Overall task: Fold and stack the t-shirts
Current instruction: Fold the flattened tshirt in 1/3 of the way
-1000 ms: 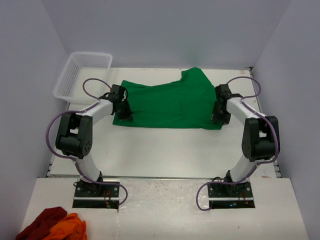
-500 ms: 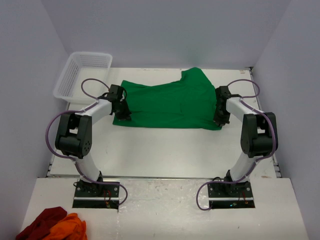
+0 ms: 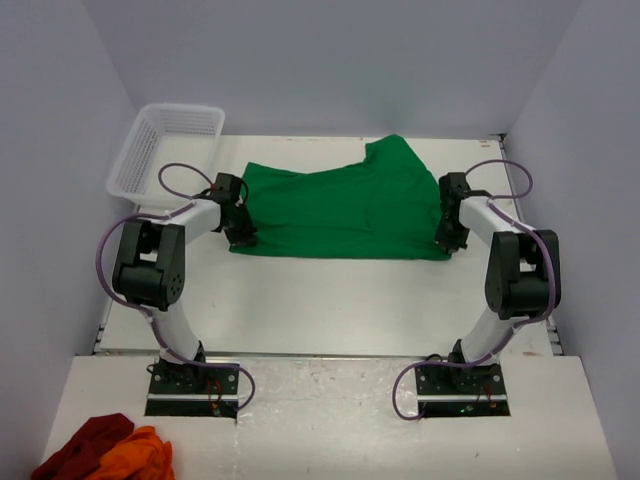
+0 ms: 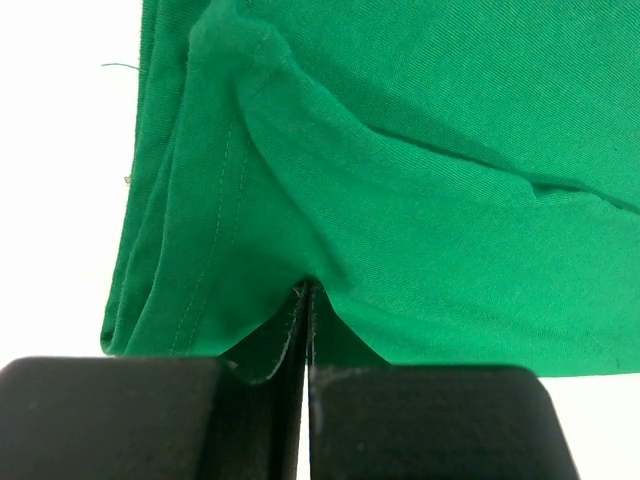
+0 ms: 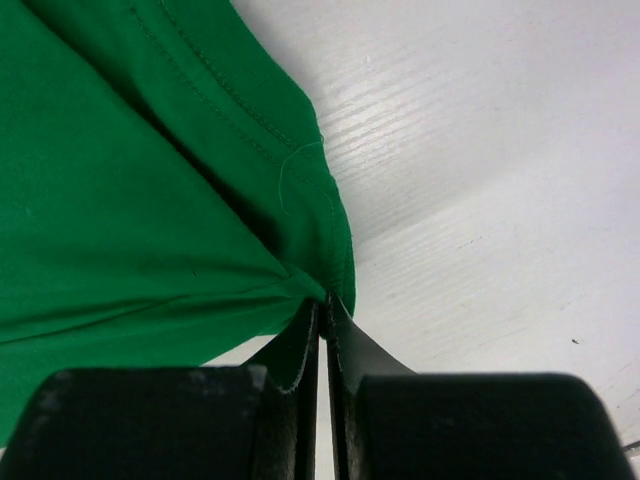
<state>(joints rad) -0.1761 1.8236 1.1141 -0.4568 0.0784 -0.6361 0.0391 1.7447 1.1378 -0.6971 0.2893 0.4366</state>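
**Q:** What occupies the left side of the station?
**A:** A heap of red and orange garments lies at the near-left corner, in front of the arm bases. A white mesh basket stands at the far-left corner of the counter.

**Q:** State of the left fingers?
**A:** Clenched. The left wrist view shows the two black pads pressed together with a pleat of green fabric pinched between them. The grip sits at the near-left corner of the green t-shirt, where several stitched layers lie stacked along the edge.

**Q:** Position of the t-shirt?
**A:** It lies spread across the far half of the counter, between the two arms. Its near edge runs roughly straight from one grip point to the other. Its far-right portion rises to a rounded peak toward the back wall. It lies apart from the basket.

**Q:** State of the right fingers?
**A:** Clenched on the t-shirt's near-right corner. The right wrist view shows the hemmed edge drawn into the seam between the pads, with bare white counter to the right of the fabric.
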